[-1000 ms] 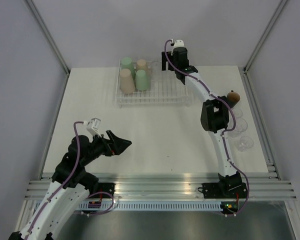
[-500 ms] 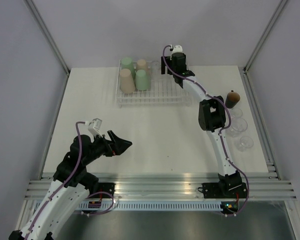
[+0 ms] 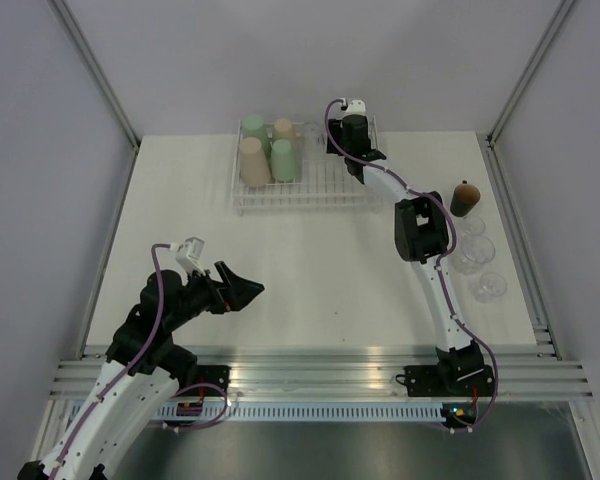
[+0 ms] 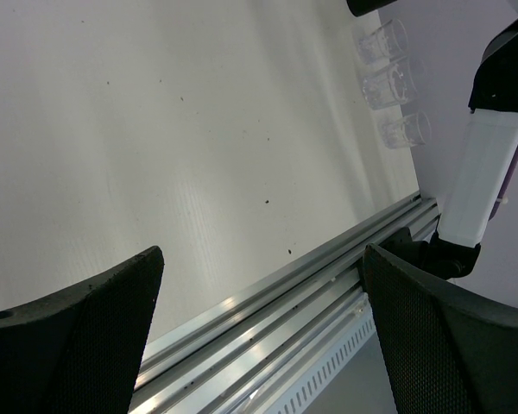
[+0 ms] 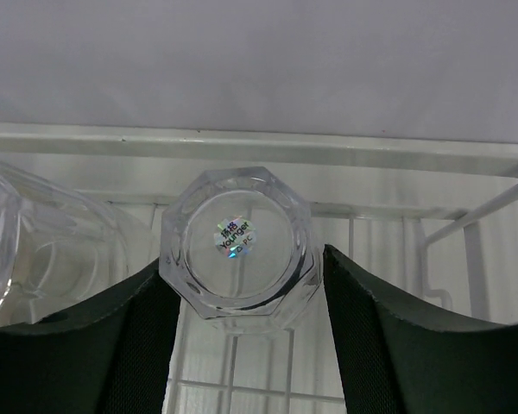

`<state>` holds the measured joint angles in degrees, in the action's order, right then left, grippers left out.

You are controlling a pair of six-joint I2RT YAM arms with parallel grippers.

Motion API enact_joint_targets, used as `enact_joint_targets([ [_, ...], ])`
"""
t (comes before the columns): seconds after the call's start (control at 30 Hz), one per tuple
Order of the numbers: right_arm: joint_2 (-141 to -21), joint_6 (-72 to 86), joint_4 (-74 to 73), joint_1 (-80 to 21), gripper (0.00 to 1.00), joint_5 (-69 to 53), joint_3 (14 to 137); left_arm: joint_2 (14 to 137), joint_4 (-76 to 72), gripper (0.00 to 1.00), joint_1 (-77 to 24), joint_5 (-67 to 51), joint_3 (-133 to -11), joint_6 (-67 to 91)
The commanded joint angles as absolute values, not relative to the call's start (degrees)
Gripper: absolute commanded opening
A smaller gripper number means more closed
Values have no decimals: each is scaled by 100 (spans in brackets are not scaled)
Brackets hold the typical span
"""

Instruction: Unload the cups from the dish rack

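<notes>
Our right pincer (image 5: 242, 269) flanks the upturned clear cup (image 5: 238, 237) for lifting; whether clamped, we cannot tell. Left pincer (image 4: 261, 259) gapes.

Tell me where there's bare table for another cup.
Free: the white table between the white wire dish rack and the near aluminium rail. Crowded: the right edge, where a dark brown cup and three small clear cups line up.
</notes>
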<state>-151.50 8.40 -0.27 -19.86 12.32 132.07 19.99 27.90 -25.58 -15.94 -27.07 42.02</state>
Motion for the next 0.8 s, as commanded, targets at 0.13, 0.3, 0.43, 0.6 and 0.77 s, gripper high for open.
enact_joint_targets([
  [0.13, -15047, 905, 509, -1986, 48, 1388, 12973, 1916, 2865, 100, -2575, -1538, -2698, 4289],
  [0.3, -14731, 853, 958, -1986, 27, 1538, 12340, 1837, 2883, 100, -2575, -1564, -2628, 4333],
  [0.43, -14397, 782, 1106, -1986, 14, 1521, 11963, 1749, 2874, 100, -2575, -1547, -2558, 4368],
  [0.6, -13616, 756, 1643, -1986, 11, 1407, 10970, 1749, 2874, 100, -2575, -1529, -2531, 4351],
  [0.77, -12843, 913, 1854, -1986, 8, 1161, 10355, 1784, 2874, 100, -2575, -1538, -2531, 4307],
])
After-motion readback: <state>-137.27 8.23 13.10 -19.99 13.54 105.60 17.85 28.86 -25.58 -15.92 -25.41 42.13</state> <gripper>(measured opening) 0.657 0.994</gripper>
